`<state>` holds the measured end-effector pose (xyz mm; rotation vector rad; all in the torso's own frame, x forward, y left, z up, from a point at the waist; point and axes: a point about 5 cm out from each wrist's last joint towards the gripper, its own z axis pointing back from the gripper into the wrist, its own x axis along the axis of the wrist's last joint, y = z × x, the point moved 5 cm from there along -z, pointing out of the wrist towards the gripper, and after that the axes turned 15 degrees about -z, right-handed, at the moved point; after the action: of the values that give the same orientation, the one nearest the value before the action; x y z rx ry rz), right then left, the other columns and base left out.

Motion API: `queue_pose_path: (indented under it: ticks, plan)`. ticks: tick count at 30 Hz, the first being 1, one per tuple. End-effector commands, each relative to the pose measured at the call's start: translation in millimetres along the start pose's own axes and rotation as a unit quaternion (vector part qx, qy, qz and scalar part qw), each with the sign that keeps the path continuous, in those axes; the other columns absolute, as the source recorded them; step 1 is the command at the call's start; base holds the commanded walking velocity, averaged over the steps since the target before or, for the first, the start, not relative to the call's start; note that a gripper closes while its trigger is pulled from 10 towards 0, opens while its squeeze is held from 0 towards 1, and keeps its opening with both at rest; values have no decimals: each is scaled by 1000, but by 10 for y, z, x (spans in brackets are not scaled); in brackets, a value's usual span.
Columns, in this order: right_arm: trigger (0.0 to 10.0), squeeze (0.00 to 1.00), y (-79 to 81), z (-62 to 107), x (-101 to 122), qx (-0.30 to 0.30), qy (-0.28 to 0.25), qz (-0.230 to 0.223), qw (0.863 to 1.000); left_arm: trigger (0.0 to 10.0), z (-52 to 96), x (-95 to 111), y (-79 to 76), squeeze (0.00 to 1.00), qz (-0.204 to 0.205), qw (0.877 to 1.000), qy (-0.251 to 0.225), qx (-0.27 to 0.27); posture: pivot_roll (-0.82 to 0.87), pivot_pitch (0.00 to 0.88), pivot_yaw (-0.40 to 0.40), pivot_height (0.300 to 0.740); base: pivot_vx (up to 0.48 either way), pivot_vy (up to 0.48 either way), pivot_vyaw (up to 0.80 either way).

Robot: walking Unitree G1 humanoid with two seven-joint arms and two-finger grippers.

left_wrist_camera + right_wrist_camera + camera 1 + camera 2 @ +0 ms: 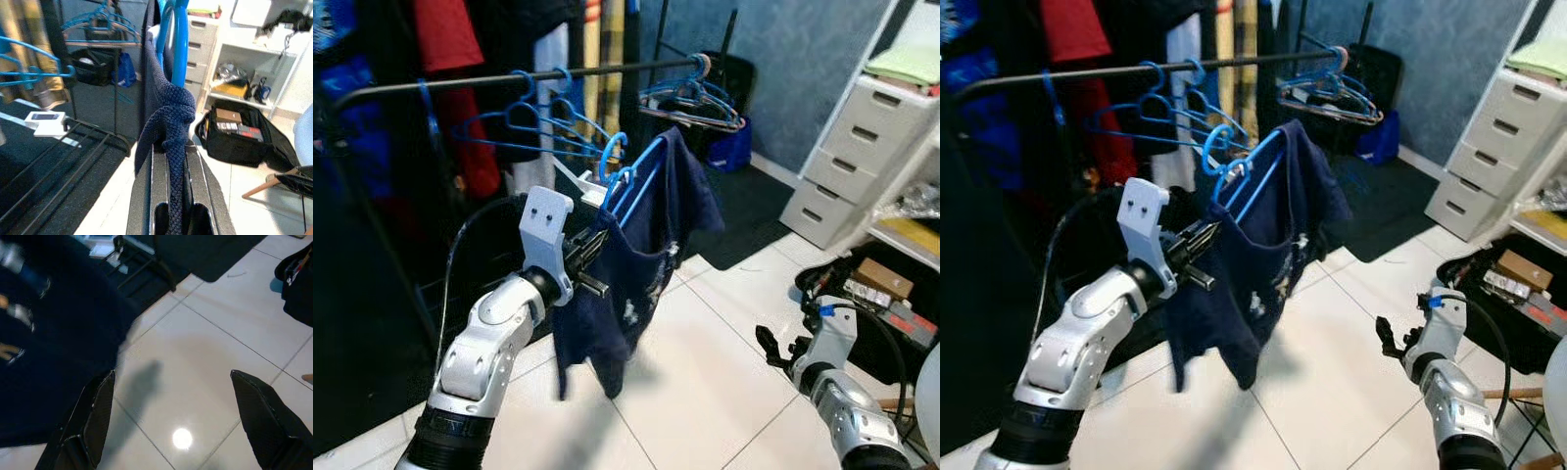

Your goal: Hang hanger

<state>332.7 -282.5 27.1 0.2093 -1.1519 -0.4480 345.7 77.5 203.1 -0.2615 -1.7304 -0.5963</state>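
Left gripper [590,262] raised at chest height, fingers clamped on navy garment [636,264] draped over blue hanger [631,181]. Hanger hook well in front of clothes rail [460,85], not yet over it. Judgement: carry still under way; lift, hook, release remain. Right gripper [171,431] low, fingers spread wide, idle above floor tiles [215,362].
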Motion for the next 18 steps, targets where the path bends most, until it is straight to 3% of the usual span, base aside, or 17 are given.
queue_pose_path:
  ticks: [1,18]
  plan:
    - [10000,0,-83,24,-25,-12,5,4,1000,10000,-30,129,-113,0,1,1000,-21,-19,-45,0,-51,740,435,0,-800]
    - [10000,0,-143,43,7,-15,2,2,1000,10000,-35,166,-237,0,13,999,-13,-32,-45,0,-52,740,437,0,-800]
